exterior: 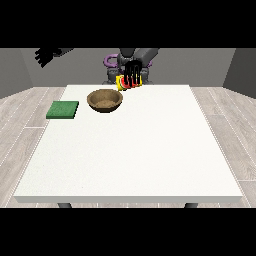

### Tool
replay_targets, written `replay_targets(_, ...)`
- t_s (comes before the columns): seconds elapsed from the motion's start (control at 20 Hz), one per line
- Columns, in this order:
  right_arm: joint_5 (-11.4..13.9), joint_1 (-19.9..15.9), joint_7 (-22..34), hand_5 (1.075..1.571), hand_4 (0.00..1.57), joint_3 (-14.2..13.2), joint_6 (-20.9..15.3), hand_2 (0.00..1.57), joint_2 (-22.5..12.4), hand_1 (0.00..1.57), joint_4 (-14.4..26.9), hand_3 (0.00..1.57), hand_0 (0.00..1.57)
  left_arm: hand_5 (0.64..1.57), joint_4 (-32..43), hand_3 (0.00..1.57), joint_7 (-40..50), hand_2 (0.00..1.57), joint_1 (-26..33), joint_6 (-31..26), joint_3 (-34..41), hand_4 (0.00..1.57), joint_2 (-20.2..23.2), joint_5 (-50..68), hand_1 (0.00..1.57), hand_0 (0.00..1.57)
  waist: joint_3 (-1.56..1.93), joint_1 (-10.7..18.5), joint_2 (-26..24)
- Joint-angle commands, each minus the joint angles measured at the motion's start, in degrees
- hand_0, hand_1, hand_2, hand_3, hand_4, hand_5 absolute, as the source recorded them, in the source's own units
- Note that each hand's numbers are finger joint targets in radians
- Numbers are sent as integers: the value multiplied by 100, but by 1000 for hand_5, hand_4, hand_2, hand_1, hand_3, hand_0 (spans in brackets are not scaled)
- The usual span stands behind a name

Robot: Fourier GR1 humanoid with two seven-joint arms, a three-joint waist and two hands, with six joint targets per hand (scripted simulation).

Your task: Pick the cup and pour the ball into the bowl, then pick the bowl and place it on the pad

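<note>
A black hand [133, 72] nearer the view's right curls its fingers around the red-and-yellow cup [128, 83], held tilted just beyond the wooden bowl [105, 99] on the white table [130, 150]. The green pad [63, 109] lies left of the bowl. The hand at the view's left [46, 55] hangs raised off the table, fingers relaxed.

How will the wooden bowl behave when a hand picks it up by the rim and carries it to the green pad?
The bowl looks like rigid wood, so it probably won't flex. Its wide, shallow shape suggests it sits stably, though gripped at one edge it may tilt. The green pad lies flat just beside it, so the carry should be short. No ball is inside.
</note>
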Motion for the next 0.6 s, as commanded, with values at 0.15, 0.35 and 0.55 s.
replay_targets(0.15,213,-300,-141,1562,666,298,-26,0,262,0,171,0,0,1566,-553,1366,968,1298,-348,-1413,-955,681,-86,-533,267,267,-2,-245,48)
replay_targets(0.35,85,-438,8,1562,681,176,167,0,14,0,419,0,0,1571,-1199,1452,1007,1127,-262,-2415,-1478,852,-87,-383,0,0,-3,-396,-64)
replay_targets(0.55,204,-379,10,1565,714,205,-205,0,196,0,245,0,0,1571,-1573,1473,822,1178,-207,-2379,-1083,913,-88,-503,0,0,-7,-37,49)
